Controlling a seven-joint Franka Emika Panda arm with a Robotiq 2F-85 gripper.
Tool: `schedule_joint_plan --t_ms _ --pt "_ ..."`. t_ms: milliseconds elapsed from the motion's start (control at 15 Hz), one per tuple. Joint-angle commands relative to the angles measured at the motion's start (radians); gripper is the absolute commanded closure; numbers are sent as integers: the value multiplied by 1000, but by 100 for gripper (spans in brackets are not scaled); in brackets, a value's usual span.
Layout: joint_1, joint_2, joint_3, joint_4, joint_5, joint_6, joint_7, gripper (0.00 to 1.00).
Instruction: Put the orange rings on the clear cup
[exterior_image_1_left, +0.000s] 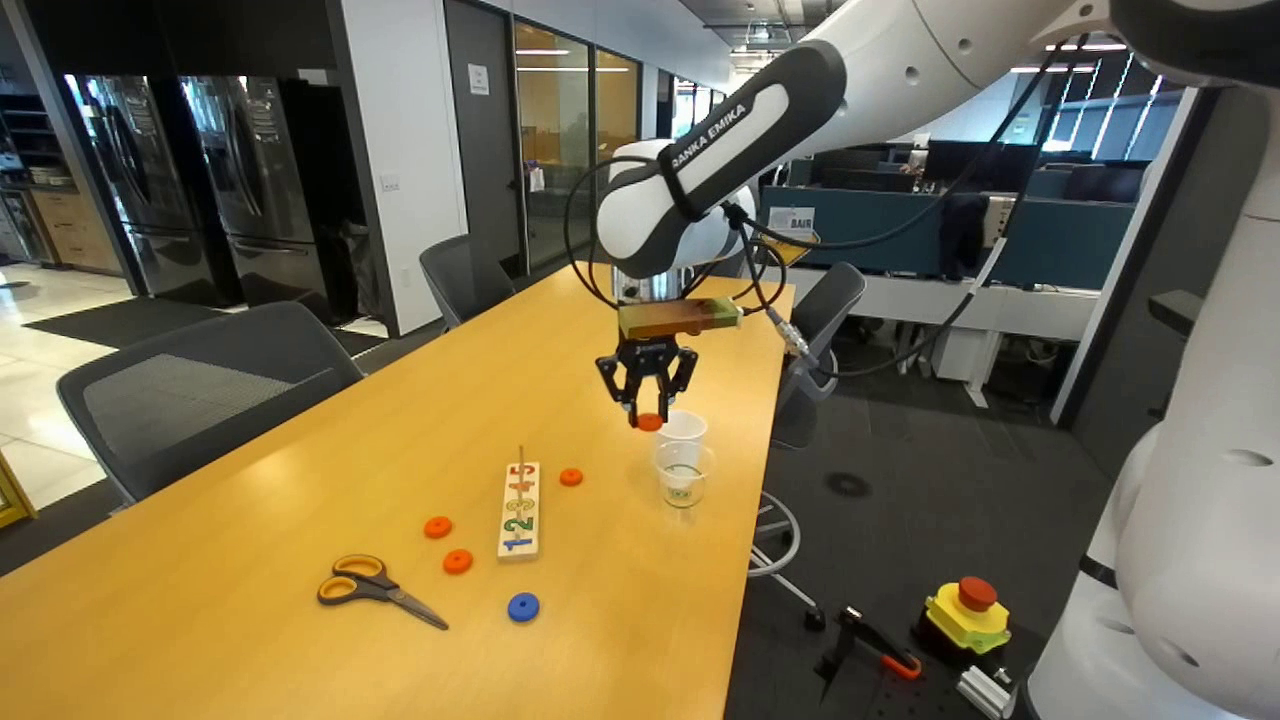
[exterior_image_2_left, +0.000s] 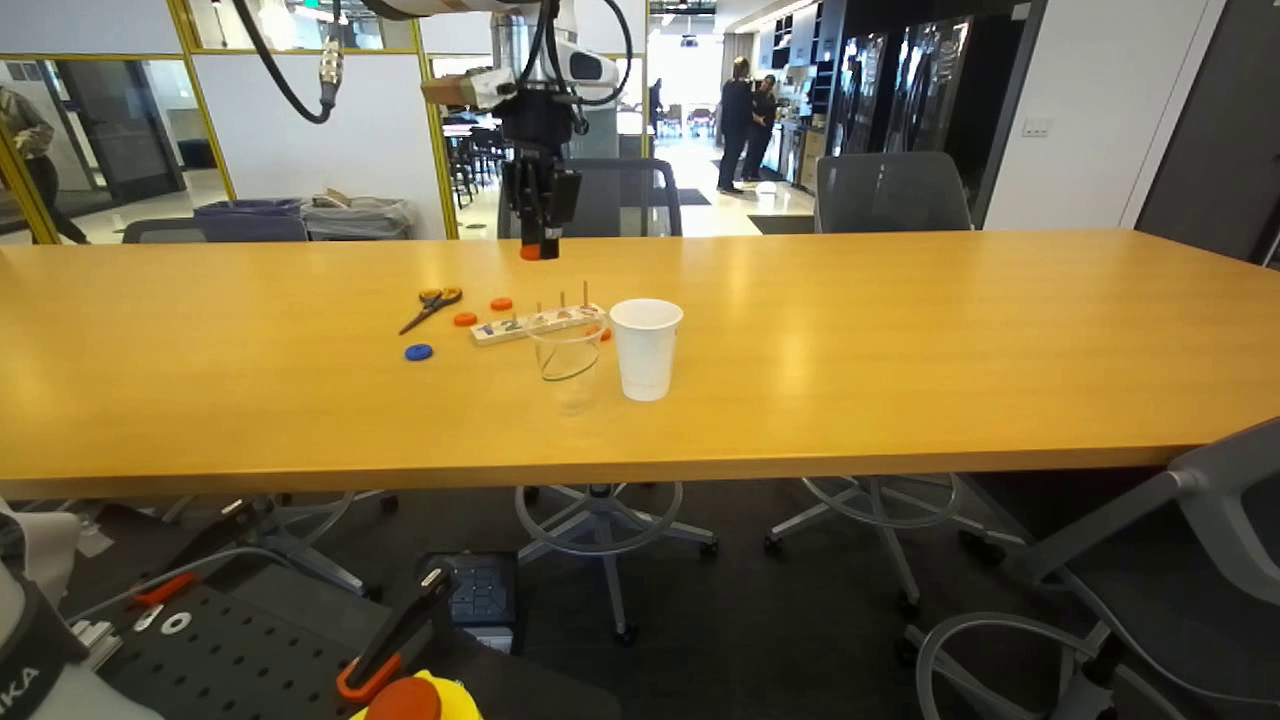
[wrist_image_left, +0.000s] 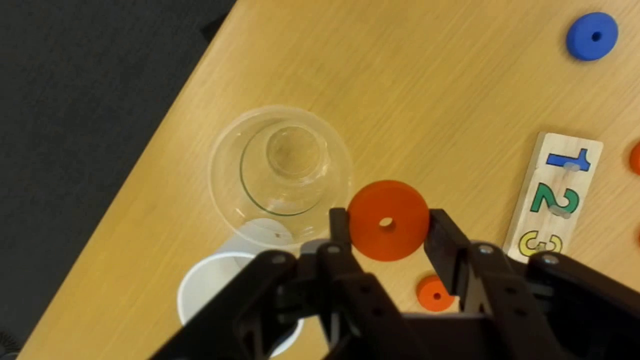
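Black gripper (exterior_image_1_left: 648, 418) pinches orange plastic ring (wrist_image_left: 387, 202); dropped now, seemingly off-centre, it could miss clear plastic cup (wrist_image_left: 282, 172) near tabletop edge (wrist_image_left: 152, 155).

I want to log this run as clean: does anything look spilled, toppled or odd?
Nothing stands out: the clear cup and white cup stand upright, the blue ring and scissors lie flat, and the gripper holds an orange ring.

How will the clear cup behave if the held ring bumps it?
The clear cup may tip easily, its base being narrower than its rim. Its thin, see-through wall suggests light plastic, likely to slide when nudged and flex if squeezed.
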Motion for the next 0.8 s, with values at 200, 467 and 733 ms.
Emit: schedule_joint_plan --t_ms 200,467,733 --pt "-61 -31 -5 -70 68 -19 -14 76" --pt "-69 1 -6 -89 92 7 6 76" --pt "-67 34 -9 -93 78 81 63 76"
